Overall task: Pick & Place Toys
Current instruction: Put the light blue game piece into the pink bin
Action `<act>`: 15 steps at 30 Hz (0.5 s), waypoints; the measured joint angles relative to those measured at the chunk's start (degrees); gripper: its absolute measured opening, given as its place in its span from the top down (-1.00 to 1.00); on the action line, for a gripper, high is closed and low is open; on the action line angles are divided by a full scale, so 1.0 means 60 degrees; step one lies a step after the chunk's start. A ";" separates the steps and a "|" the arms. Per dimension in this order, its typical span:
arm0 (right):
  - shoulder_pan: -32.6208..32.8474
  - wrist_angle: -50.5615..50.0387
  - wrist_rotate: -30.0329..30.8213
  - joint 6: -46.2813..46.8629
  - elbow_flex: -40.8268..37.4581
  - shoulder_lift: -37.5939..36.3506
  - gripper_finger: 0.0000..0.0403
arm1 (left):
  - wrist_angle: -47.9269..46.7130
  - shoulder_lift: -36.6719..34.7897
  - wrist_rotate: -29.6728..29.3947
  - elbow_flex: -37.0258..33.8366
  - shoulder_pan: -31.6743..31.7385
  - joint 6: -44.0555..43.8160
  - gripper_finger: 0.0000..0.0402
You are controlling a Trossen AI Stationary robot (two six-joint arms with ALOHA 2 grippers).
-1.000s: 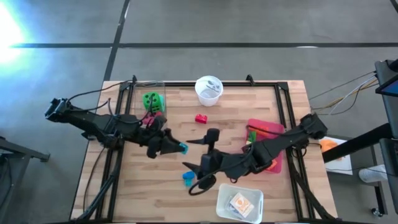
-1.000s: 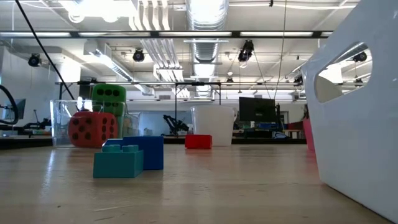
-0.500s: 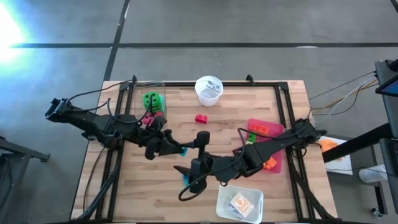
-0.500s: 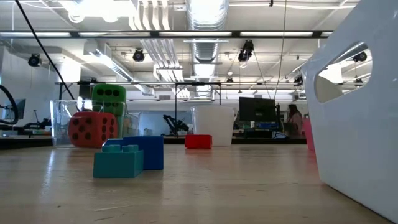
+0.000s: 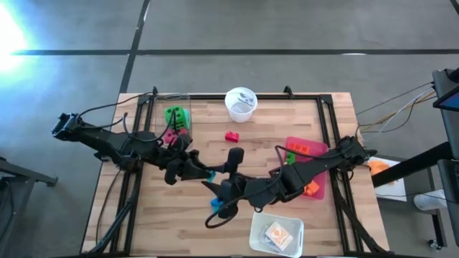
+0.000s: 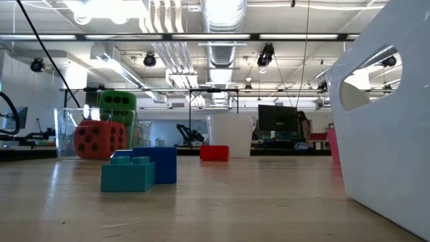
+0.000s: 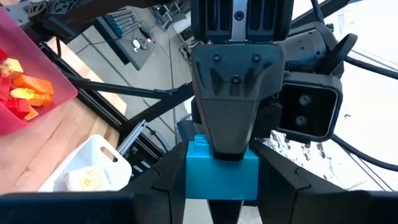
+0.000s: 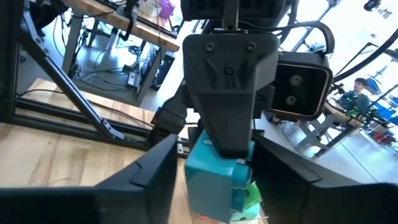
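A teal brick [image 5: 211, 174] hangs in the air over the middle of the table, between my two grippers, which face each other. My left gripper [image 5: 203, 172] reaches in from the left and is shut on the brick [image 7: 221, 174]. My right gripper [image 5: 214, 179] comes from the right, its fingers closed in on the same brick [image 8: 217, 171]. A blue and a teal brick [image 6: 138, 171] lie on the table below them. A red brick [image 5: 231, 136] lies farther back. A green die [image 5: 176, 115] and a red die [image 6: 99, 139] sit at the far left. My left gripper pinches the teal brick by two opposite sides [image 7: 191, 180] between its two fingers. The fingers lie level and come from the table's left. The brick is lifted clear of the table. My right gripper has its two fingers against the brick's other pair of faces [image 8: 191, 177], crosswise to the left fingers. One finger [image 7: 233, 134] lies over the brick's studded face. It comes nearly level from the table's right.
A white cup [image 5: 240, 104] stands at the far edge. A pink tray [image 5: 315, 147] with several bricks lies at the right. A white tray [image 5: 259, 223] sits at the near edge. The dice rest in a clear box [image 6: 67, 131] at the far left.
My right gripper has moved toward the table's left, up to my left gripper, and its fingers have closed in on the teal brick from wide open. My left gripper and the brick have kept still.
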 joint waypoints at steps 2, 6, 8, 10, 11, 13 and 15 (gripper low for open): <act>-0.0004 -0.0001 0.0037 -0.0024 -0.0002 -0.0010 0.19 | -0.0001 0.0000 0.0000 0.0000 0.0000 -0.0006 0.31; 0.0000 -0.0002 0.0441 -0.0151 -0.0009 -0.0011 0.41 | 0.0022 -0.0001 -0.0049 0.0000 0.0000 -0.0023 0.31; 0.0000 -0.0001 0.0544 -0.0181 -0.0009 -0.0018 0.50 | 0.0056 -0.0004 -0.0055 0.0000 -0.0014 -0.0024 0.31; 0.0000 -0.0011 0.0529 -0.0233 -0.0009 -0.0025 0.56 | 0.0056 -0.0004 -0.0031 0.0000 -0.0018 -0.0022 0.27; 0.0000 -0.0016 0.0473 -0.0250 -0.0009 -0.0025 0.57 | 0.0038 -0.0004 0.0020 0.0000 -0.0020 -0.0020 0.21; -0.0004 -0.0035 0.0409 -0.0242 -0.0020 -0.0025 0.57 | 0.0026 -0.0004 0.0128 0.0000 -0.0029 -0.0013 0.02; -0.0007 -0.0038 0.0380 -0.0223 -0.0024 -0.0015 0.57 | 0.0066 -0.0004 0.0135 0.0000 -0.0029 0.0009 -0.19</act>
